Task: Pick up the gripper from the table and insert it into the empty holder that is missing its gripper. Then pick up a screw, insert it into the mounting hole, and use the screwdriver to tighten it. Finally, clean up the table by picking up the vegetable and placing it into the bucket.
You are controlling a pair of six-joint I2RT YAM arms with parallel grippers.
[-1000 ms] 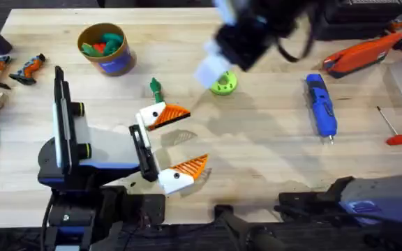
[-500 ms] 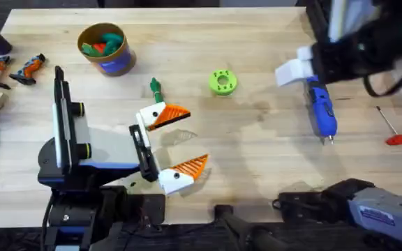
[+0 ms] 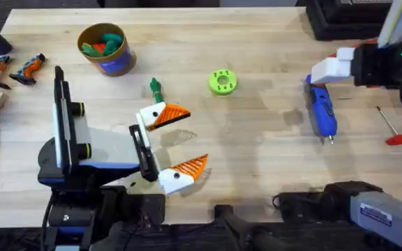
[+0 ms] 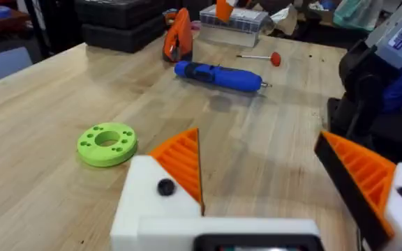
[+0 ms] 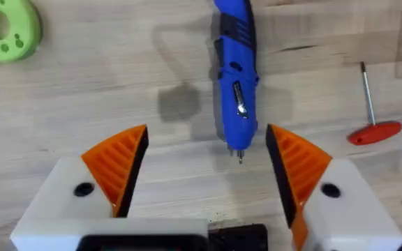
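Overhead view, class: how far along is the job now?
Seemingly done: both fingers of the left gripper carry orange wedges. In hand: the open right gripper hangs over the screwdriver, not gripping it. Left: the vegetable lies on the table, outside the bucket.

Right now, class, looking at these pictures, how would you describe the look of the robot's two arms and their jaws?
Both arms are black with light grey link sections. Each gripper has white angular finger blocks carrying orange ribbed wedge pads with one black side, and a dark screw head in each block. The left gripper is fed by a black link with yellow-green accents; the right gripper shows the same white-and-orange build.
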